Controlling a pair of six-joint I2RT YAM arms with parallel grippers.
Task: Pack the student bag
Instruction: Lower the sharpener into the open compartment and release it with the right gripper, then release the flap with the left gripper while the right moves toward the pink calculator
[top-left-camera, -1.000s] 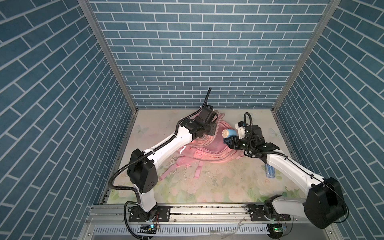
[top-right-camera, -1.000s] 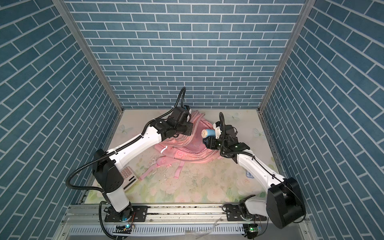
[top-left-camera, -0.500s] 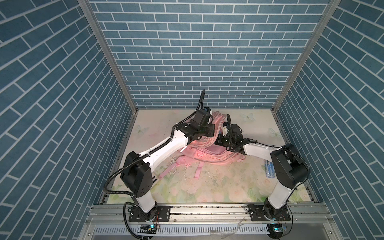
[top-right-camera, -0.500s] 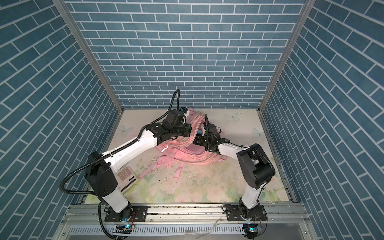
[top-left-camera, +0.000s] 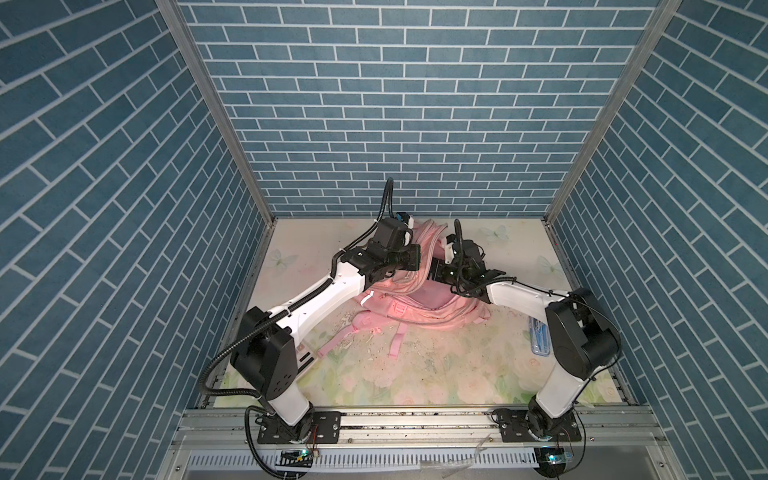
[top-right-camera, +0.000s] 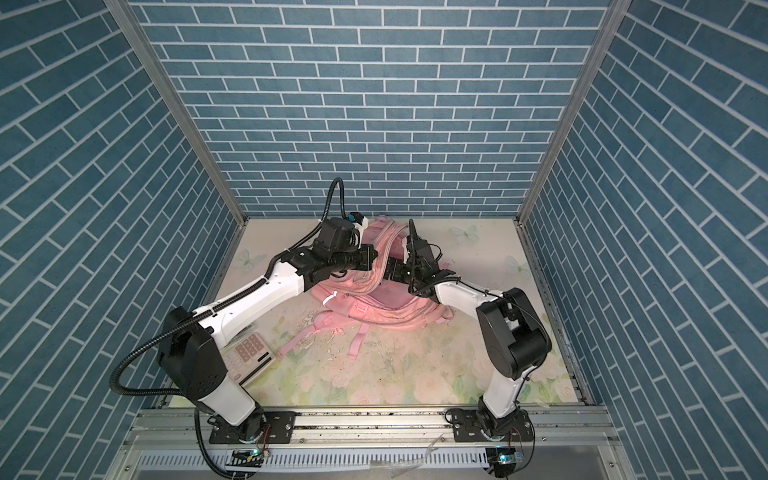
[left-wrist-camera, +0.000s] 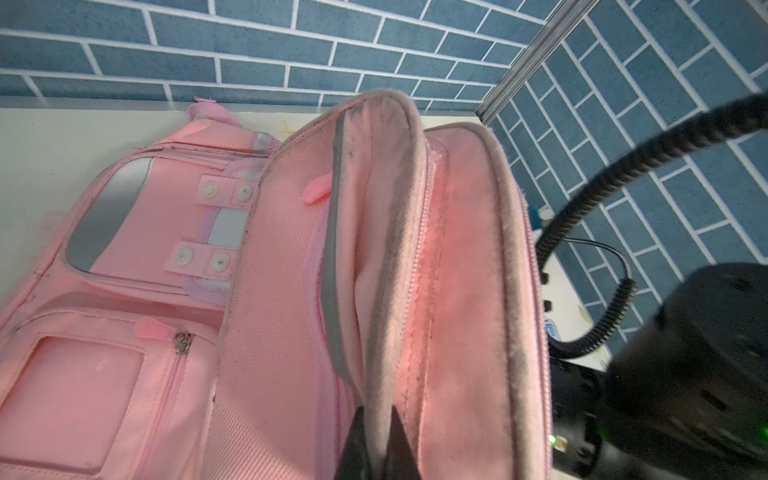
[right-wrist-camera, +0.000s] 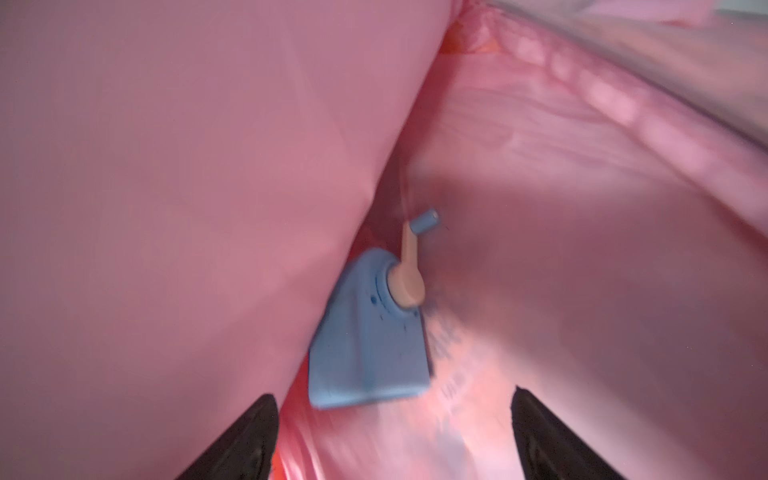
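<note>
Left fingers (left-wrist-camera: 354, 451) clamp the student bag (left-wrist-camera: 124, 232) by its flap (left-wrist-camera: 374, 249); right fingers (right-wrist-camera: 249, 440) stand spread inside it.

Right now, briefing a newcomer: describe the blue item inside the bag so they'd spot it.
Find the pink backpack on the floral tabletop. Inside its open compartment, just ahead of the open right gripper, lies a pencil sharpener. It alone is blue against pink lining, with a beige crank.

Pink student bag (top-left-camera: 432, 309), blue sharpener (right-wrist-camera: 365, 345)
</note>
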